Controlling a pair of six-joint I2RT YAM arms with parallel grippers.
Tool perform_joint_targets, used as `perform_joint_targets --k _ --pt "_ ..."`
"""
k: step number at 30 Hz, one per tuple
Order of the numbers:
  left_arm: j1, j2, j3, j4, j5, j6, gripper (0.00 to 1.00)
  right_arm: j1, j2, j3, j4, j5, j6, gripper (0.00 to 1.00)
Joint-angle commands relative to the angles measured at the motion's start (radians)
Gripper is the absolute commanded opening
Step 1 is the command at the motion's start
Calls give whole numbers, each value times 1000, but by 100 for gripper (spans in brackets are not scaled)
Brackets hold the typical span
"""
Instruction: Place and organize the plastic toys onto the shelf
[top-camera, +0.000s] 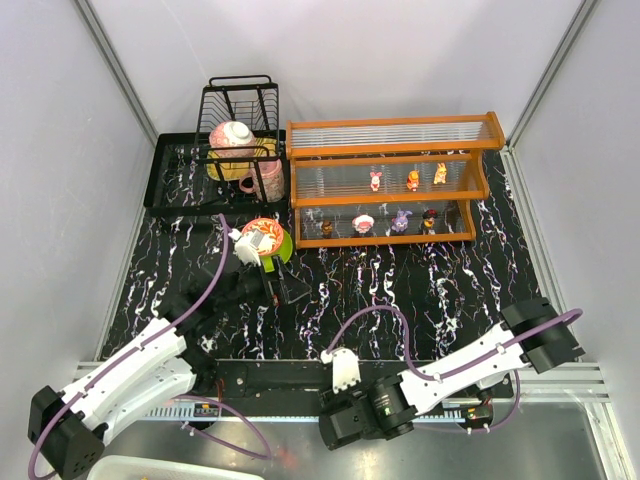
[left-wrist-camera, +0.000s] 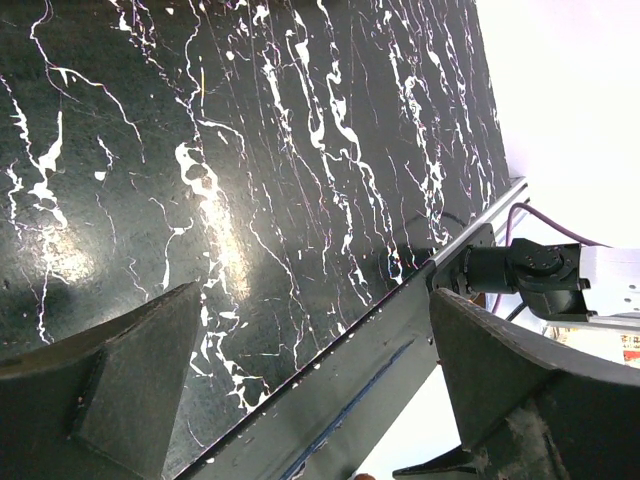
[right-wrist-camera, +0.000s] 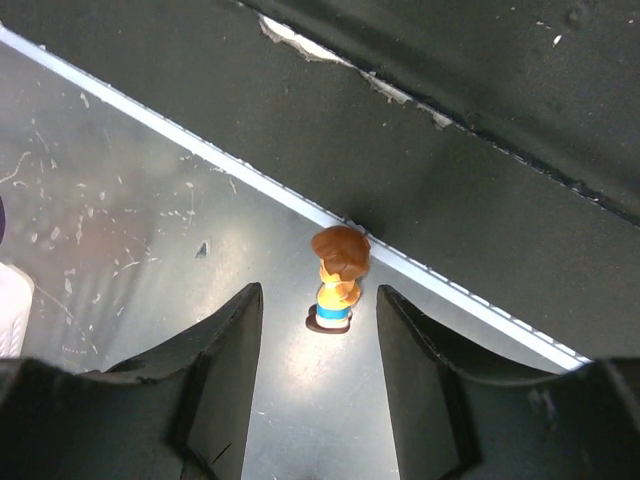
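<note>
The orange-framed shelf (top-camera: 390, 152) stands at the back right of the table. Three toys (top-camera: 412, 180) stand on its middle tier and several toys (top-camera: 400, 220) on its lower tier. In the right wrist view a small figurine (right-wrist-camera: 337, 283) with brown hair, an orange body and a blue band stands on the grey metal ledge beside the table's edge. My right gripper (right-wrist-camera: 318, 300) is open, its fingertips on either side of the figurine, not touching it. In the top view it (top-camera: 335, 425) is low over the ledge. My left gripper (top-camera: 288, 290) (left-wrist-camera: 312, 300) is open and empty over the black marbled table.
A red patterned bowl on a green plate (top-camera: 265, 240) sits just behind the left gripper. A black wire dish rack (top-camera: 240, 120) with pink cups stands at the back left on a black tray. A white bin (top-camera: 150, 468) lies at the bottom left.
</note>
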Motion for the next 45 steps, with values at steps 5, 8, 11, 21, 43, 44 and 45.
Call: perform_joint_targets --k 5,8,11,21,43,44,45 --pt "4 -11 -37 96 23 -9 99 -3 2 -42 25 89 82 51" --pt "4 -12 -40 99 22 -10 99 -10 10 -59 50 66 69 49" --pt "4 -12 -42 100 21 -10 99 -30 34 -51 73 37 24 49" --pt "5 -20 -48 96 11 -10 99 -87 88 -43 140 -55 -85 49" --pt "4 -24 -49 90 -6 -7 99 -92 36 -46 84 -64 -114 0" --pt "5 -27 -39 76 -14 -5 99 -93 -4 -46 53 -12 -103 0" --pt "5 -40 -33 70 -18 -2 99 -92 -28 -48 36 18 -97 0"
